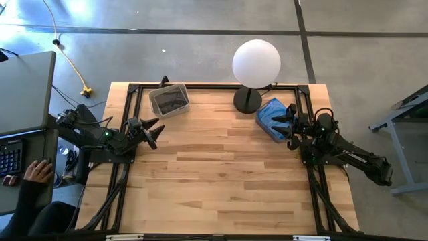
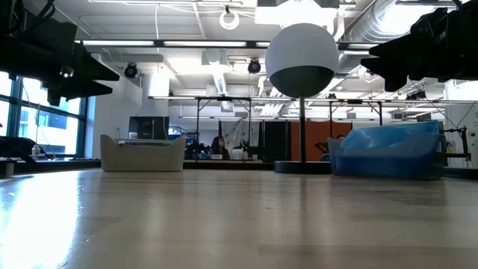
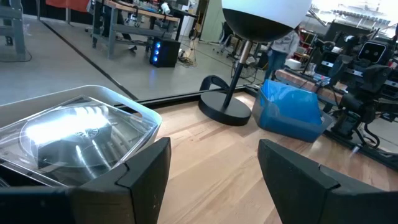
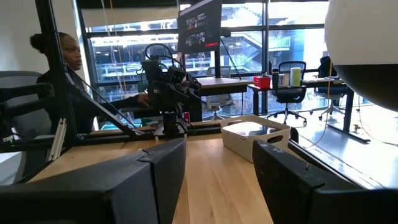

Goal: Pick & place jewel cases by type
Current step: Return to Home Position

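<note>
In the high view we locate the left gripper (image 1: pixel 151 132) left of centre in the frame, at the left edge of the table (image 1: pixel 214 181). Its fingers are spread with nothing between them, and the left wrist view confirms the gap. The right gripper (image 1: pixel 283 121) sits right of centre, its fingers likewise spread and empty, with its tips above the grey bin (image 2: pixel 388 170). The low view shows both arms at the top corners of the frame, clear of the tabletop.

The dark jewel cases (image 1: pixel 171 102) lie flat inside the pale bin (image 1: pixel 155 107), upper left of centre in the high view. We cannot count them under the glare. The blue jewel cases (image 1: pixel 270 114) fill the grey bin and rise above its rim. A globe lamp (image 1: pixel 256 63) stands between the two bins. A person's hand (image 1: pixel 39 171) rests at a keyboard (image 1: pixel 9 159) at the lower left.
</note>
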`<state>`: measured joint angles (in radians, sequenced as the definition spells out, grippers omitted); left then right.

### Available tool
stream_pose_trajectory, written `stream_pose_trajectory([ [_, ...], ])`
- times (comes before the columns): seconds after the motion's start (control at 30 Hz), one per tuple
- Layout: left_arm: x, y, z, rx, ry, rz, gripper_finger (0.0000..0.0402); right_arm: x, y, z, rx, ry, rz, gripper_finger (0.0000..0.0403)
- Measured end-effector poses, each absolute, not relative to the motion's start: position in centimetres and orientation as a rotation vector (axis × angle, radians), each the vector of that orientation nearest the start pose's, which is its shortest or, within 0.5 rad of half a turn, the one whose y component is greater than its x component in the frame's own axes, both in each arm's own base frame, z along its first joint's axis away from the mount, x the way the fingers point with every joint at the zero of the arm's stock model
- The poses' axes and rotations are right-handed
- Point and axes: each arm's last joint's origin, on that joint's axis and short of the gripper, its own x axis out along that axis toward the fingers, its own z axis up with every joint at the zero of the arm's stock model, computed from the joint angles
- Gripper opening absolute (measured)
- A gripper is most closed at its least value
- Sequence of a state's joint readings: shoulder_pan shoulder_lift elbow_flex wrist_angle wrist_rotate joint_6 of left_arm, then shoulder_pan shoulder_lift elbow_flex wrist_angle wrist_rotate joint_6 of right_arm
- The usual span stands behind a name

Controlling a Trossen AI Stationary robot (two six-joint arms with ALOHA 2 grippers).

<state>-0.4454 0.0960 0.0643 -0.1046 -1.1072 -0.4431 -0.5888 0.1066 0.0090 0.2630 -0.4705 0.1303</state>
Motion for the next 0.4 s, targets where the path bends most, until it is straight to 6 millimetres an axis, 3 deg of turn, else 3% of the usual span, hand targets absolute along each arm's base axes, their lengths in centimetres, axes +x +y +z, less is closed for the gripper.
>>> stream_pose_trajectory([
  [0.4, 8.69, -1.28, 16.99, -0.329, -0.048, 0.669, 0.0241, 9.0, -4.44, 18.28, 0.046, -0.15, -0.109, 0.0181],
])
